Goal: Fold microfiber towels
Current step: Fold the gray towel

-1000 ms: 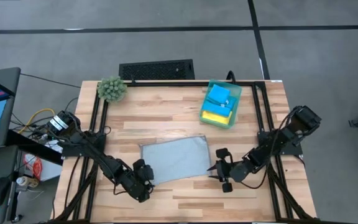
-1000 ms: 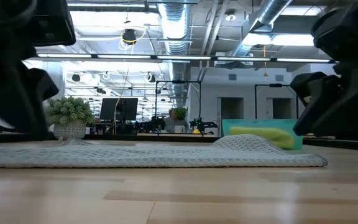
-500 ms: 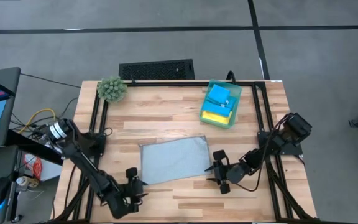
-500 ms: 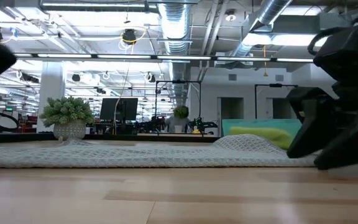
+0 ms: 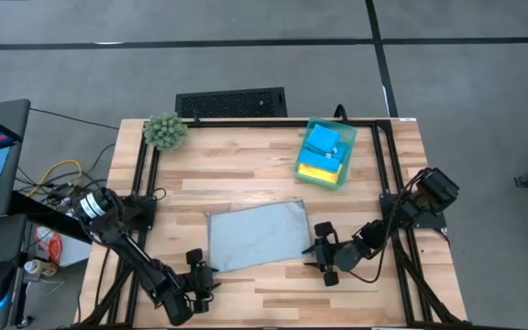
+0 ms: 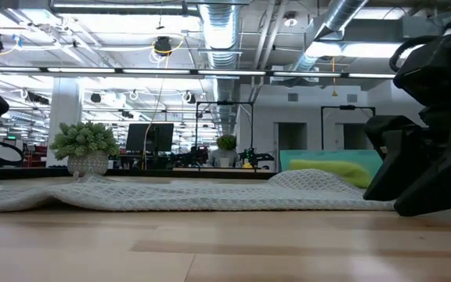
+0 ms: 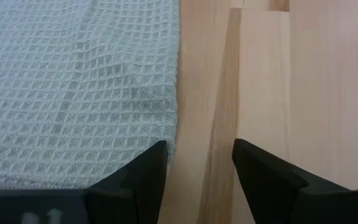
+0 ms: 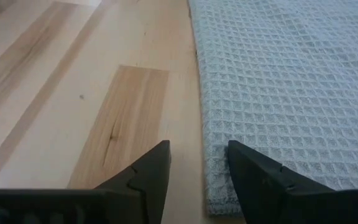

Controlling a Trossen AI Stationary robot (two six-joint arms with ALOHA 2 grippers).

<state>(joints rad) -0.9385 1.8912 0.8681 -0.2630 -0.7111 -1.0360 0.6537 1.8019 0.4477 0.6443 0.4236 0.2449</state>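
A pale grey towel (image 5: 257,236) lies spread flat on the wooden table, also seen in the low view (image 6: 210,196). My left gripper (image 5: 200,268) stands open and low at the towel's near left corner; in the left wrist view (image 7: 197,152) its fingers straddle the towel's side edge (image 7: 174,124). My right gripper (image 5: 324,252) stands open and low at the near right corner, its fingers (image 8: 197,152) astride the other side edge (image 8: 202,124). Blue and yellow towels (image 5: 324,151) lie in a green bin. My left gripper has one finger (image 7: 145,171) over the towel's corner and the other over bare wood; I cannot tell whether it touches the cloth. My right gripper likewise has one finger (image 8: 257,174) over the towel's edge and one over wood; whether it touches cannot be told.
The translucent green bin (image 5: 335,176) stands at the far right of the table. A fuzzy green plant (image 5: 165,131) sits at the far left corner. Black frame rails (image 5: 145,174) run along both sides. Bare wood lies along the near edge.
My left gripper has swung toward the table's near left and come down beside the towel's near left corner. My right gripper has sunk a little at the near right corner. The towel has stayed flat.
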